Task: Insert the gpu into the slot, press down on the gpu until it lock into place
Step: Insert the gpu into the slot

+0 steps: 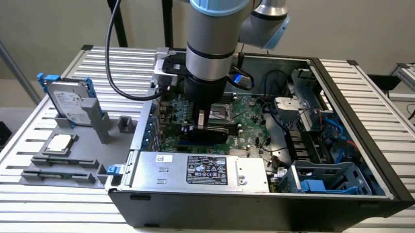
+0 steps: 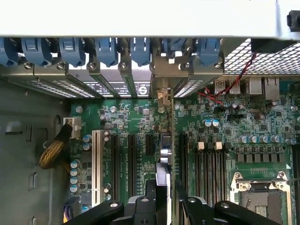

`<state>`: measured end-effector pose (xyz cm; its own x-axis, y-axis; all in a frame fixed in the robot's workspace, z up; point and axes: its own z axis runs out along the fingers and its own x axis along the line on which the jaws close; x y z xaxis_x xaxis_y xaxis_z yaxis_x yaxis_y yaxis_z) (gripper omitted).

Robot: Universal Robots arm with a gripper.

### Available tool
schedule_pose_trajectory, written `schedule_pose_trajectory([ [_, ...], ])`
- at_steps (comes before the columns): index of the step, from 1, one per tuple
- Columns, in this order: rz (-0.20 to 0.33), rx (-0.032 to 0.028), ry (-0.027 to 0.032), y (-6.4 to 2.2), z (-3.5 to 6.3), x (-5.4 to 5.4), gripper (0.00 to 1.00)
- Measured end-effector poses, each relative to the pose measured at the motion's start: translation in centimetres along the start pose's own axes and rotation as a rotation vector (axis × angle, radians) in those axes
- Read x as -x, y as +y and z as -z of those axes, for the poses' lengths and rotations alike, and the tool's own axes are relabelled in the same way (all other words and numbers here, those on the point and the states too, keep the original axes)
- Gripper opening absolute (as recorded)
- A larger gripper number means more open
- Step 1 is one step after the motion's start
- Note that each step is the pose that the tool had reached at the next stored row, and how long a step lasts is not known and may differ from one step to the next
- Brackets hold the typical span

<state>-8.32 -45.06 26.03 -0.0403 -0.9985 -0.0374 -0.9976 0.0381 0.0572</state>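
Note:
The gpu (image 1: pixel 209 132), a small black card, stands on edge over the green motherboard (image 1: pixel 250 116) inside the open computer case. My gripper (image 1: pixel 206 126) comes straight down on it and is shut on its upper edge. In the wrist view the gpu (image 2: pixel 161 176) shows edge-on as a thin dark blade between my two black fingers (image 2: pixel 149 201), with my gripper (image 2: pixel 164 200) around it. The card's metal bracket (image 2: pixel 162 96) reaches the case's rear wall. The slot is hidden beneath the card, and I cannot tell how deep the card sits.
A silver power-supply box (image 1: pixel 201 170) lies at the case's near side. Black expansion slots (image 2: pixel 131 159) and a white one (image 2: pixel 97 166) run beside the card, with the CPU socket (image 2: pixel 260 197) nearby. A blue-framed hard drive (image 1: pixel 68 104) stands outside on the exterior view's left.

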Motion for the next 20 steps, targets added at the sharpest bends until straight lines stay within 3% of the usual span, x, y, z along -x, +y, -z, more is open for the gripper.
schedule_pose_trajectory([
  [9, 0.0, 0.0079, 0.0015, 0.01, -0.23, 0.02, 0.26],
  [20, 0.0, 0.0129, 0.0016, 0.03, -0.02, 0.26, 0.26],
])
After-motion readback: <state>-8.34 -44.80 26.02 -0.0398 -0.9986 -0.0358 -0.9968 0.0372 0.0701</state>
